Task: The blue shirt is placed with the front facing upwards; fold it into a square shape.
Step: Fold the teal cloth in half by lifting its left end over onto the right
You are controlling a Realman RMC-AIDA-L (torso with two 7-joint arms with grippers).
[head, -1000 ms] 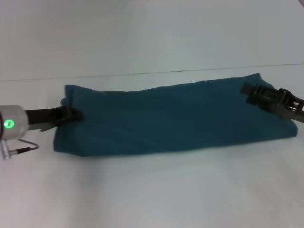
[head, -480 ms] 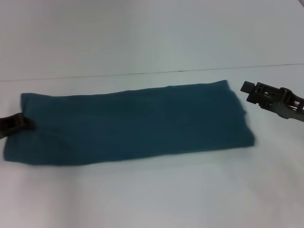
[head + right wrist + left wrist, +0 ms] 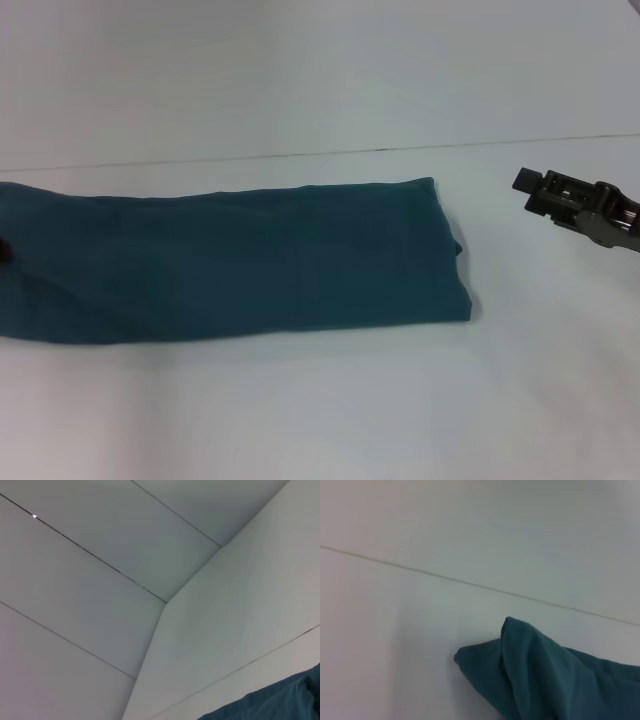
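1. Teal-blue cloth fills the 9 o'clock side of the head view: the blue shirt [image 3: 230, 260] lies folded into one long band across the white bench [image 3: 320, 420], its lettering and neckline hidden.
2. At the band's 9 o'clock end the cloth runs off the picture edge, and a small dark bit shows there against the fabric. It is probably part of the left gripper [image 3: 3, 250], but I cannot tell how its fingers stand or whether they grip the cloth.
3. From the left wrist view, a bunched corner of the shirt [image 3: 540, 675] stands up a little off the bench surface, with a soft fold running through it.
4. Toward 3 o'clock the band ends in a fairly square edge, slightly rumpled at its upper corner, lying flat on the bench.
5. Clear of that end, at about 2 o'clock from it, the right gripper [image 3: 528, 186] hovers with nothing in it; its dark fingers point at the shirt, and how wide they are set I cannot tell.
6. From the right wrist view, only an edge of the shirt [image 3: 280, 702] shows at one corner, below pale wall panels.
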